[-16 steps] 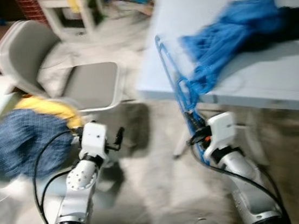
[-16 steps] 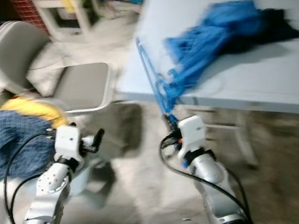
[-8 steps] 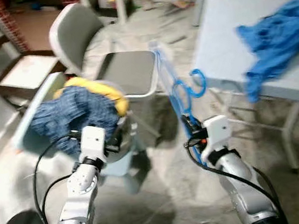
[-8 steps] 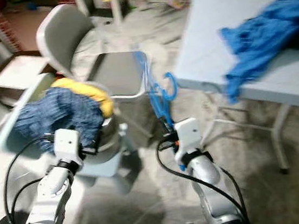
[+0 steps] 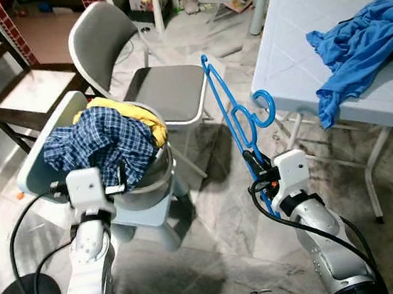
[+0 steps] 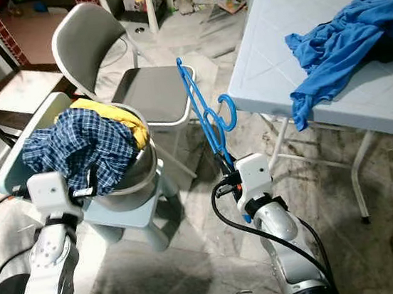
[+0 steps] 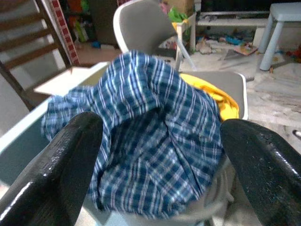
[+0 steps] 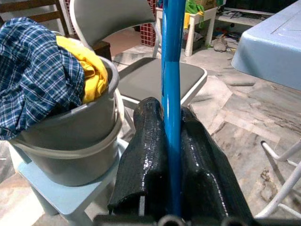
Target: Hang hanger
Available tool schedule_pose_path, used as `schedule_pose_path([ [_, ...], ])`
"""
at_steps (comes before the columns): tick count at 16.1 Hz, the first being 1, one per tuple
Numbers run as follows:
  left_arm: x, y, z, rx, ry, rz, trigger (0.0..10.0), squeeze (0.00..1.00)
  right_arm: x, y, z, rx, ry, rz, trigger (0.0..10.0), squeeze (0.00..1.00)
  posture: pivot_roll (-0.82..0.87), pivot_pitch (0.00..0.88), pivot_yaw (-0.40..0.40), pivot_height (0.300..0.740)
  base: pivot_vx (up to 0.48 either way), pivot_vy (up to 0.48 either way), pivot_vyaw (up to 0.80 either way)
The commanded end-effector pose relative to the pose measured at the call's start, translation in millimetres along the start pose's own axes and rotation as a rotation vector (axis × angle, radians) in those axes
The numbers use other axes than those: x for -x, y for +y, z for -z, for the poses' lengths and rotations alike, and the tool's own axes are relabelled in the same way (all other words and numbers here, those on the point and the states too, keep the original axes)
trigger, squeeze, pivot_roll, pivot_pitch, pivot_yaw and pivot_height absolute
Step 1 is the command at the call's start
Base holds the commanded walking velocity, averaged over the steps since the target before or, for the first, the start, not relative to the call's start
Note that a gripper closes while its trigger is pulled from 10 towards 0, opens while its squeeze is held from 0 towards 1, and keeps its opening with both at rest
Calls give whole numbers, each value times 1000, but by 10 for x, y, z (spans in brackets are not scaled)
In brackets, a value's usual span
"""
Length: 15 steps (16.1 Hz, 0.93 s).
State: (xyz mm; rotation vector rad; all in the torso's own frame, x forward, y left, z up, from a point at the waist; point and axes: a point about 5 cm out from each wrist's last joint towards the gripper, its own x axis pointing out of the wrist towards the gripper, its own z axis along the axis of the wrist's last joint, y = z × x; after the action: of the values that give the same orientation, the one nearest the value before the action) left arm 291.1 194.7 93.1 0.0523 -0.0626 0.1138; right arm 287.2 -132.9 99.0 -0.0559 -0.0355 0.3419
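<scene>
Between our two arms, hanger in hand, nothing hung yet.
Our right gripper (image 8: 171, 188) pinches the blue hanger (image 5: 229, 111) upright, fingers pressed on its bar; our left gripper (image 7: 155, 155) hangs spread before the checked shirt (image 5: 99, 141) in the bucket (image 8: 70, 150). Beyond, we see no rail, so finding one and hanging remain.

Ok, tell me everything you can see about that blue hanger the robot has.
The blue hanger is a thin, smooth frame, plastic by the look of it, with a curled hook near its upper end. It stands nearly upright in the air, tilted a little, above the marble-look floor between the grey chair and the white table. The right gripper has its jaws shut on the lower bar, with one black finger on each side. Nothing else touches it.
</scene>
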Motion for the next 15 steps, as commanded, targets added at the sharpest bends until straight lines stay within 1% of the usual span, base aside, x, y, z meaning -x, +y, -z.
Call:
schedule_pose_path([
  [1,57,8,23,22,6,14,10000,0,-31,49,-47,3,-19,-25,10000,0,-153,174,4,740,0,0,531],
  [3,73,-20,20,27,4,26,10000,0,-37,64,-48,4,-19,-34,10000,0,-151,177,4,740,0,0,519],
  [4,73,-45,10,27,1,40,10000,0,-35,71,-49,3,-20,-38,10000,0,-153,181,6,740,266,0,500],
  [7,53,-73,-3,34,0,59,10000,0,-21,78,-44,-1,-19,-37,10000,0,-162,184,12,740,306,0,0],
  [9,41,-108,-10,38,0,90,10000,0,-10,71,-45,-1,-20,-30,10000,0,-166,183,15,740,351,0,0],
  [15,43,-160,-7,41,3,113,10000,0,3,76,-48,-2,-24,-30,10000,0,-168,186,17,740,381,0,0],
])
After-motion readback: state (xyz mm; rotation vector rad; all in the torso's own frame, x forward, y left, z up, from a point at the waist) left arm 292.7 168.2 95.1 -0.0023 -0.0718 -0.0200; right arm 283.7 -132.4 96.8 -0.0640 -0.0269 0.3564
